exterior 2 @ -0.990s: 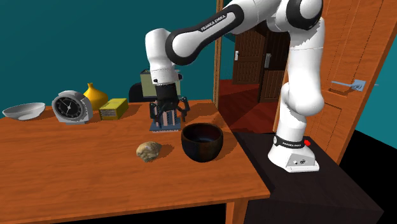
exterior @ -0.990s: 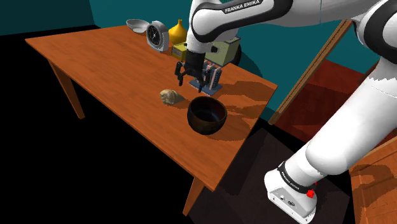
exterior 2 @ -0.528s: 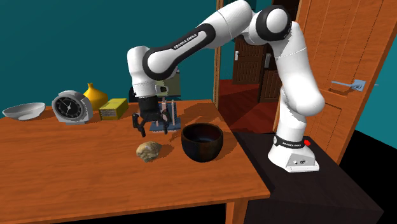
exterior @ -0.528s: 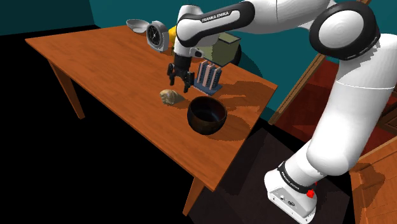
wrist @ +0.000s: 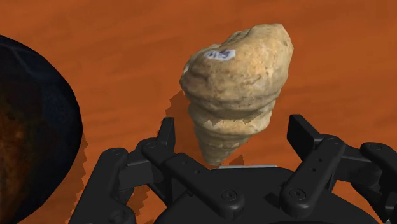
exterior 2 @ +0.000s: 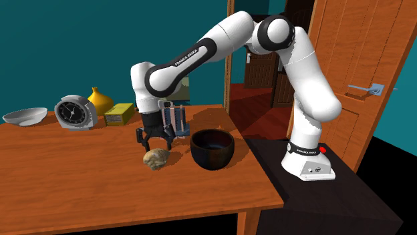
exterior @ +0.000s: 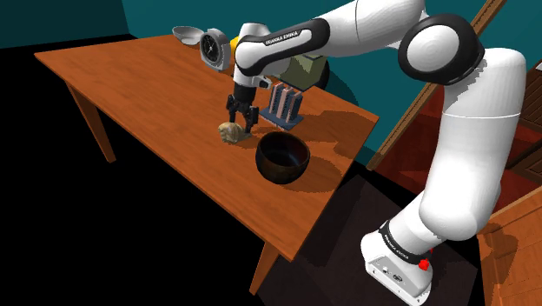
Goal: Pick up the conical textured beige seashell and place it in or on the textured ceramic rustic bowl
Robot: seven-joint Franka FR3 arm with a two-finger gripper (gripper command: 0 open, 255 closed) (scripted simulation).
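Beige, ridged conical seashell [wrist: 238, 83] lying on the brown wooden table [exterior: 148, 78], just beside the dark, round rustic bowl [exterior: 282, 157]. The all-black two-finger gripper [exterior: 242, 122] hovers close above the shell, fingers spread to either side of its narrow end, apparently without contact. Grasp, lift and placement in the bowl are not yet done.

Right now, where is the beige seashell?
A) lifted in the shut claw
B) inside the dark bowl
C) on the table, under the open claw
C: the seashell lies on the wooden table beside the dark bowl, and the claw stands open just above it.
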